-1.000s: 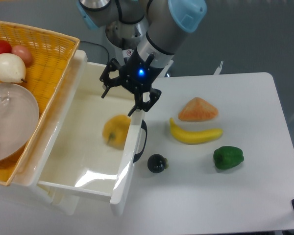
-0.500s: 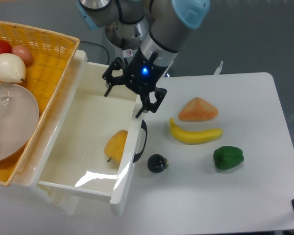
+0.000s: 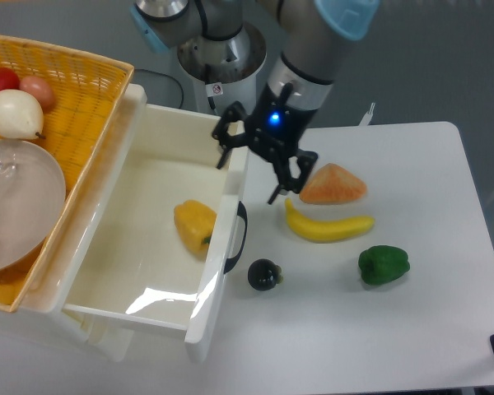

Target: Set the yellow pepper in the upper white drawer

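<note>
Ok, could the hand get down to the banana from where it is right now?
Probably yes. The open, empty hand hangs high above the table, and nothing lies over it; the orange wedge sits close behind.

At the frame's left, the upper white drawer (image 3: 160, 309) is gleaming like glossy plastic, its floor catching glare. The yellow pepper (image 3: 195, 227) is looking smooth and waxy. The wicker basket (image 3: 82, 86) is showing rough weave; the worktop (image 3: 379, 329) is looking matt white.

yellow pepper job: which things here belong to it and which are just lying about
Part of the job:
- yellow pepper, lying inside the drawer
- upper white drawer, pulled open
- gripper, open, holding nothing

Just lying about:
- banana
- green pepper
- orange wedge-shaped item
- small dark round item
- yellow wicker basket with its contents
</note>
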You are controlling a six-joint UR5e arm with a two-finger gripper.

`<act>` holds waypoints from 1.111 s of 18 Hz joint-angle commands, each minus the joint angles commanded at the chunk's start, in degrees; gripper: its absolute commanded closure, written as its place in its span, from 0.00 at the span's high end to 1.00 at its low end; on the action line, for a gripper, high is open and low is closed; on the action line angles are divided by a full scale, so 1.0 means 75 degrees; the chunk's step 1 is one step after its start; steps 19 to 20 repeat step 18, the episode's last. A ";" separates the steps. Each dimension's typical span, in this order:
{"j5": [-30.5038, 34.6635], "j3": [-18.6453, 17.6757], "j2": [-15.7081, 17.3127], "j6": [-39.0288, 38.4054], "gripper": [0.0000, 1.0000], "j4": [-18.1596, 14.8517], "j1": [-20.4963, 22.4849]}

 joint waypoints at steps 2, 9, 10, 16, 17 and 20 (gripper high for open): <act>0.0012 0.0000 -0.0070 0.0538 1.00 0.0105 0.0316; 0.0936 -0.0024 -0.0340 0.3282 1.00 0.0164 0.0810; 0.1007 -0.0024 -0.0363 0.3295 1.00 0.0164 0.0821; 0.1055 -0.0024 -0.0469 0.3295 1.00 0.0188 0.0880; 0.1066 -0.0024 -0.0469 0.3295 1.00 0.0188 0.0880; 0.1148 -0.0024 -0.0480 0.3306 1.00 0.0188 0.0880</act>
